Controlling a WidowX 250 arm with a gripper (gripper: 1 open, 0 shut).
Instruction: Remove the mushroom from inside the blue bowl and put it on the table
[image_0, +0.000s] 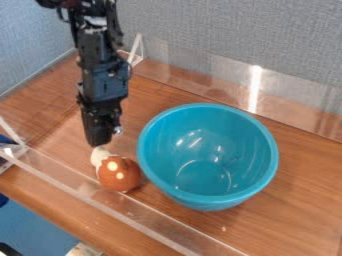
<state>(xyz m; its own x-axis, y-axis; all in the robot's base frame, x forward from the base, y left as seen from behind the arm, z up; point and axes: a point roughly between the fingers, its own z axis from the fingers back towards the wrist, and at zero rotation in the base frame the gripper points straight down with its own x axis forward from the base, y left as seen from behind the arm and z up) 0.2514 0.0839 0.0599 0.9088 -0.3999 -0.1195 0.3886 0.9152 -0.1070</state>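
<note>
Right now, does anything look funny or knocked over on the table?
Only the mushroom: it lies tipped on its side on the table, beside the blue bowl, not inside. Nothing looks spilled or broken.

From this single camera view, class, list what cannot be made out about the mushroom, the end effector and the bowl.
- End effector: too dark and small in the camera view to see whether its fingers are parted or touch the mushroom.
- Mushroom stem: partly hidden behind the cap.
- Bowl: its underside and its footing on the table are hidden by its own wall.
</note>
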